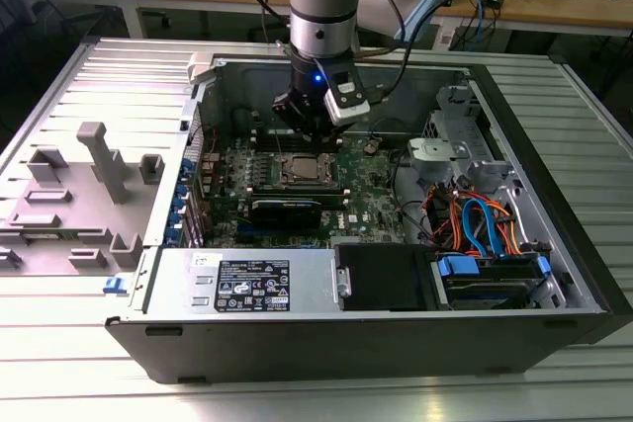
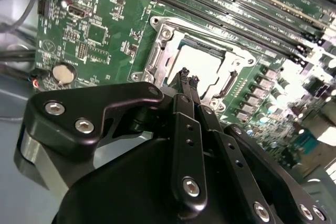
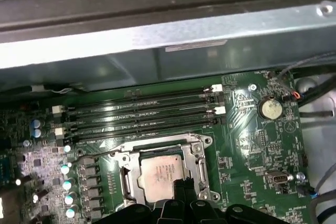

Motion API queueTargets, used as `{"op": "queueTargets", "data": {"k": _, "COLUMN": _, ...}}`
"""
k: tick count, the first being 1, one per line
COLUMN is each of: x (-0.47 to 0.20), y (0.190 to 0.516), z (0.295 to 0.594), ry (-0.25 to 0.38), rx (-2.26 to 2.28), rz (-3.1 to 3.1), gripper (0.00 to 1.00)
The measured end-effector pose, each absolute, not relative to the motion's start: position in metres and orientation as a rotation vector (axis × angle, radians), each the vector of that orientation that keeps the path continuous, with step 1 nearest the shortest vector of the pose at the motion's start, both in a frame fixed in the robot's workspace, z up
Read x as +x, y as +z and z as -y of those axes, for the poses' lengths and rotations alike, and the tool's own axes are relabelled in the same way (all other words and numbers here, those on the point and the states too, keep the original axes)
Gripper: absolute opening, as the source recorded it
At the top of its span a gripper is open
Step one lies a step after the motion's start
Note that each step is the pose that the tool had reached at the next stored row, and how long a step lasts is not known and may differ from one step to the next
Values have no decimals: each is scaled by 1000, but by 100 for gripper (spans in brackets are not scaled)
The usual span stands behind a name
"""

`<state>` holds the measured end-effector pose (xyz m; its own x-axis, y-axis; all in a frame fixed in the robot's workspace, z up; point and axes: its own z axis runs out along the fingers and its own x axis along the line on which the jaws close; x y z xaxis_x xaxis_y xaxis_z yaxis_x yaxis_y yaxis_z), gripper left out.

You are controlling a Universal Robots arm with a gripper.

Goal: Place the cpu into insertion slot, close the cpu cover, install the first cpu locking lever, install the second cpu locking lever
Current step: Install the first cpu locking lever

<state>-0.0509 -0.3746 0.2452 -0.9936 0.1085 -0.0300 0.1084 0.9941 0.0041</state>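
in the exterior view the arm's gripper [image 1: 309,124] hangs inside the open computer case [image 1: 396,333], just above the cpu [image 1: 302,171], which sits on the green motherboard [image 1: 376,195]. the case lies on its side on a ribbed metal table [image 1: 59,382]. grey fixture blocks [image 1: 99,160] stand at the exterior view's left, and a cluttered workbench [image 1: 554,2] runs behind.

in the second wrist view the black fingertips [image 2: 185,95] are pressed together with nothing seen between them, and their point is low over the cover's edge. the cpu cover [image 2: 157,59] lies flat round the bright chip.

in the first wrist view the cpu shows through the cover's window. the memory slots [image 3: 142,114] are just beside it and a coin cell [image 3: 270,108] is well apart.

placing and closing look done, so the work seems to be at the locking levers. i cannot tell whether either is latched. any move here calls for small, exact contact, since the slots and capacitors [image 3: 65,184] crowd the cover.
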Motion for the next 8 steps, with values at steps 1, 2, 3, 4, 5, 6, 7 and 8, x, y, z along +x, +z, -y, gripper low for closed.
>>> {"op": "queueTargets", "data": {"k": 1, "x": -52, "y": 245, "z": 375, "ry": 4, "rx": 162, "rz": -3107, "gripper": 11}}
{"op": "queueTargets", "data": {"k": 2, "x": -54, "y": 245, "z": 375, "ry": 4, "rx": 160, "rz": -3107, "gripper": 11}}
{"op": "queueTargets", "data": {"k": 3, "x": -56, "y": 245, "z": 375, "ry": 4, "rx": 160, "rz": -3107, "gripper": 11}}
{"op": "queueTargets", "data": {"k": 4, "x": -58, "y": 245, "z": 375, "ry": 4, "rx": 160, "rz": -3107, "gripper": 11}}
{"op": "queueTargets", "data": {"k": 5, "x": -60, "y": 245, "z": 375, "ry": 4, "rx": 158, "rz": -3107, "gripper": 11}}
{"op": "queueTargets", "data": {"k": 6, "x": -63, "y": 245, "z": 375, "ry": 4, "rx": 156, "rz": -3107, "gripper": 11}}
{"op": "queueTargets", "data": {"k": 7, "x": -65, "y": 245, "z": 375, "ry": 4, "rx": 154, "rz": -3107, "gripper": 11}}
{"op": "queueTargets", "data": {"k": 8, "x": -67, "y": 245, "z": 375, "ry": 4, "rx": 149, "rz": -3108, "gripper": 11}}
